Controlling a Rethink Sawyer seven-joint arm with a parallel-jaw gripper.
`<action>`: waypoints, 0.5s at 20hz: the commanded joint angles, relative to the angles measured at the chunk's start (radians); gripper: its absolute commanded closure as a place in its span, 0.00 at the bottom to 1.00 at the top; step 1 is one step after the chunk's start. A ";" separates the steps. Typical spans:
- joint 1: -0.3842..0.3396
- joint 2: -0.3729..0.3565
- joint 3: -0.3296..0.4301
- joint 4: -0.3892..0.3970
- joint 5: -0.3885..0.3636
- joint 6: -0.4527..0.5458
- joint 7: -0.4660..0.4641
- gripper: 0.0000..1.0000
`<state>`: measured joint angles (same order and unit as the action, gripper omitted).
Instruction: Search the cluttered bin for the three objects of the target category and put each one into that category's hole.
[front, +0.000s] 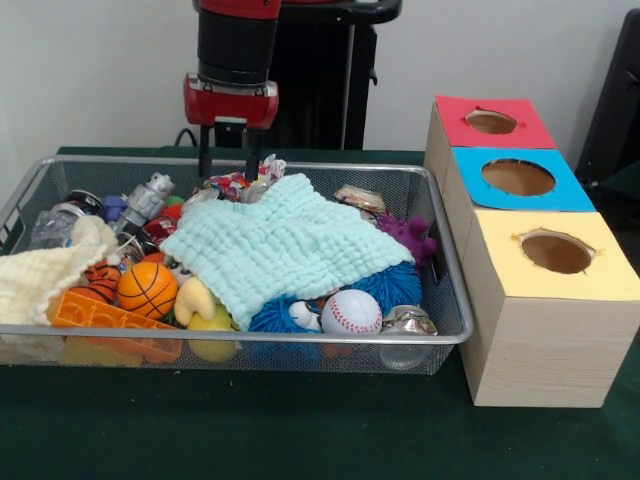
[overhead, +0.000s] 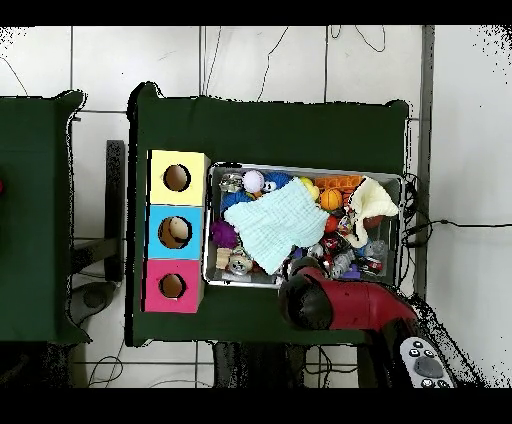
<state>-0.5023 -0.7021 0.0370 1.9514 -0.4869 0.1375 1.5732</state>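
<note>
My gripper (front: 228, 168) hangs open over the far side of the wire bin (front: 230, 338), just above a small multicoloured toy (front: 228, 185) and the back edge of a mint green cloth (front: 285, 245). Nothing is between its fingers. The cloth covers the middle of the pile. A basketball (front: 147, 288), a baseball (front: 351, 312) and a blue fuzzy ball (front: 274, 318) lie near the front. In the overhead view the red arm (overhead: 335, 303) hides the gripper above the bin (overhead: 400, 180); the cloth (overhead: 272, 225), baseball (overhead: 254, 180) and basketball (overhead: 330, 199) show.
A wooden box to the right of the bin has a red hole (front: 490, 122), blue hole (front: 518, 177) and yellow hole (front: 556, 252). A cream cloth (front: 40, 275), orange brick (front: 100, 315), yellow duck (front: 198, 300), purple toy (front: 410, 237) and grey robot toy (front: 148, 197) crowd the bin.
</note>
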 joint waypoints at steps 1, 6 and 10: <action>0.011 0.025 0.026 0.025 0.004 0.058 0.106 0.00; 0.021 0.051 0.011 0.043 0.000 0.016 0.131 0.00; 0.019 0.053 0.002 0.075 -0.005 0.002 0.139 0.00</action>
<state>-0.4885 -0.6925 0.0342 1.9689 -0.4866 0.1373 1.5732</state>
